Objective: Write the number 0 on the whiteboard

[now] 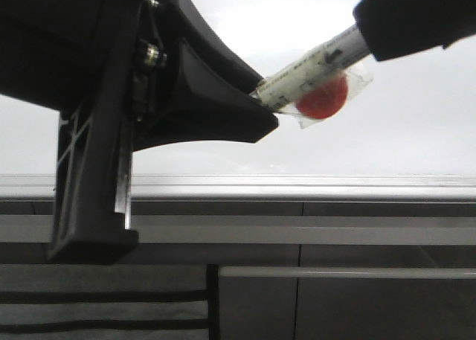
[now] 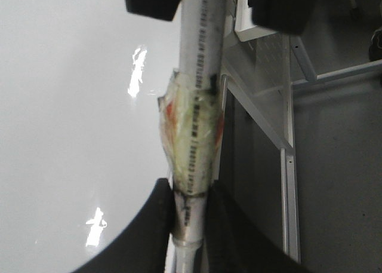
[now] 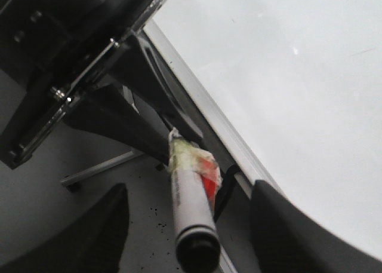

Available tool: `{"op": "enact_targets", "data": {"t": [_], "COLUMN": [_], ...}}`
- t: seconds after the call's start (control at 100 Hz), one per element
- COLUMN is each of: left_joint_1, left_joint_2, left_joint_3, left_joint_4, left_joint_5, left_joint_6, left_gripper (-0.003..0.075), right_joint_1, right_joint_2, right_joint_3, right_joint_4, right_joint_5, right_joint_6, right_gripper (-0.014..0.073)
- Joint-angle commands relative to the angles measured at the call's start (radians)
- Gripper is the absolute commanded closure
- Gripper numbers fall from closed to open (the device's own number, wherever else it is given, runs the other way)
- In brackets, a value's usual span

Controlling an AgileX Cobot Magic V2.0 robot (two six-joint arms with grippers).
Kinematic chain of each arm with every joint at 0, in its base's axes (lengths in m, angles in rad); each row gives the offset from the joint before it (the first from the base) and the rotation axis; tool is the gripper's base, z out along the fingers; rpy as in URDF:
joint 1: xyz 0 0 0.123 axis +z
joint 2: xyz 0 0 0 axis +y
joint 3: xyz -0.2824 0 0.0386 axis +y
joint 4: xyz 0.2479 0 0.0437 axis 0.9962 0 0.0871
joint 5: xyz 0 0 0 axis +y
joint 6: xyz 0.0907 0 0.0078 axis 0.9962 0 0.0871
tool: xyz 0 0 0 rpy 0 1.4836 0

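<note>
The whiteboard (image 1: pixel 416 117) filled the upper part of my front view as a glossy white surface, with its pale metal edge rail (image 1: pixel 297 185) running straight across beneath it; dark grey panels (image 1: pixel 372 236) with horizontal bars lay below the rail. Closest to the front camera, the left gripper (image 2: pixel 191 189) loomed large and black on the left; its fingers (image 2: pixel 161 225) were closed tight on a white marker (image 1: pixel 312 68), pinching the barrel from both sides just past a wad of clear tape (image 2: pixel 191 135) with something red showing inside it. From there the marker ran up and to the right across the front view, the red patch hanging just under the barrel; its other end disappeared behind the black body of the right arm. On the right wrist feed I saw the right gripper (image 3: pixel 191 192) spread wide; its two fingers (image 3: pixel 113 237) stood well apart on either side of the marker's dark round end, and neither appeared to touch it. Beyond both grippers the board lay bare and bright; small glare patches (image 2: pixel 138 70) glinted on it in the left wrist view; I could not tell whether the marker's tip met the surface.
</note>
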Motion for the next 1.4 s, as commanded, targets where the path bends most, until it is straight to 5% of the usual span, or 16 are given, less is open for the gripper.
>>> {"op": "enact_targets", "data": {"t": [0.0, 1.02, 1.39], "left_joint_1": [-0.007, -0.007, -0.007], "left_joint_2": [-0.022, 0.017, 0.017], "left_joint_3": [-0.034, -0.041, -0.041], "left_joint_4": [-0.003, -0.012, -0.012], "left_joint_5": [-0.052, -0.114, -0.114], "left_joint_6": [-0.003, -0.003, -0.003], "left_gripper": [0.074, 0.074, 0.074], "right_joint_1": [0.002, 0.002, 0.002], "right_joint_2": [-0.001, -0.001, -0.001], "right_joint_3": [-0.035, -0.035, -0.035], "right_joint_4": [0.019, 0.035, 0.035], "right_joint_5": [-0.078, -0.026, -0.021], "right_joint_6": [-0.01, -0.01, -0.01], "right_gripper": [0.0214, 0.0218, 0.0581]}}
